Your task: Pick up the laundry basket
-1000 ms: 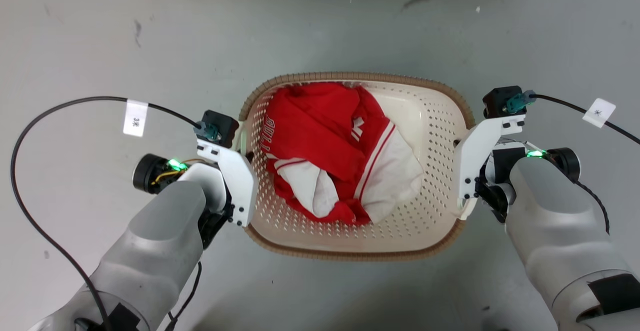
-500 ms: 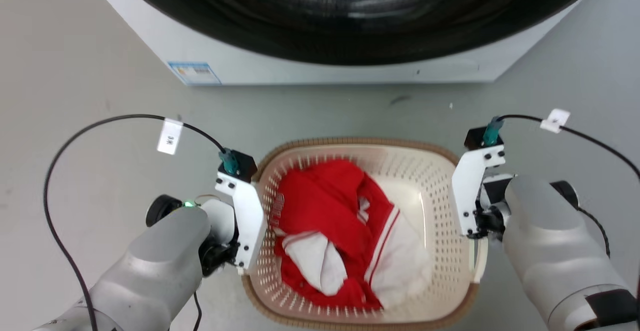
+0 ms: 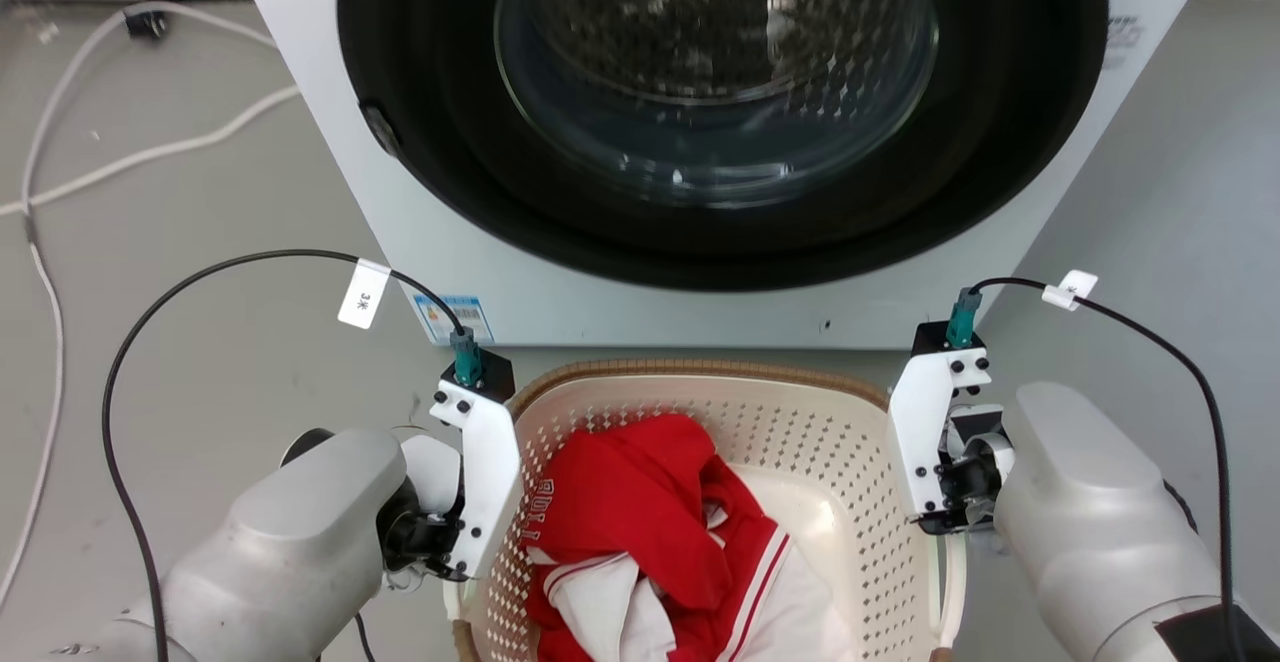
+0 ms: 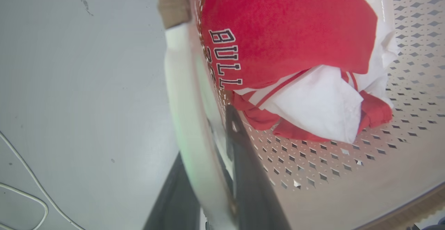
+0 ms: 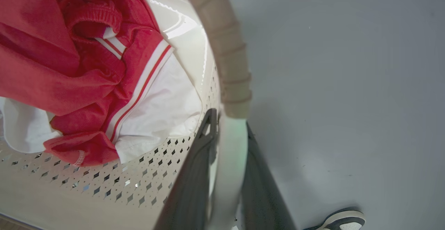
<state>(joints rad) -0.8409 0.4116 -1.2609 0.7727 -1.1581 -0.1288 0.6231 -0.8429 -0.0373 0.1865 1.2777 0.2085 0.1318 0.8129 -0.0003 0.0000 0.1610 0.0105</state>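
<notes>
Smooth, matt, pale grey floor [image 3: 200,192] with a few dark scuffs. A white box-shaped front-loading washer [image 3: 650,312] stands on it, with a wide black round door and a domed glass pane [image 3: 715,72] over a perforated metal drum.

Just in front of the washer's foot hangs the cream-white perforated plastic laundry basket [image 3: 800,412]. It is rounded rectangular, with a brown woven-look rim [image 3: 700,369] and glossy walls pierced by diamond holes. It clears the floor. Inside lies a crumpled red and white fabric garment [image 3: 620,502] with black-edged white lettering.

Dark fingers of the left gripper [image 4: 208,146] are clamped on the basket's smooth white left handle [image 4: 180,84], one inside the wall and one outside. The right gripper [image 5: 229,122] is closed likewise on the white right handle [image 5: 227,160].

Thin white cables [image 3: 150,152] trail over the floor's far left. A black-and-white shoe [image 5: 342,219] rests on the floor on the basket's right side.
</notes>
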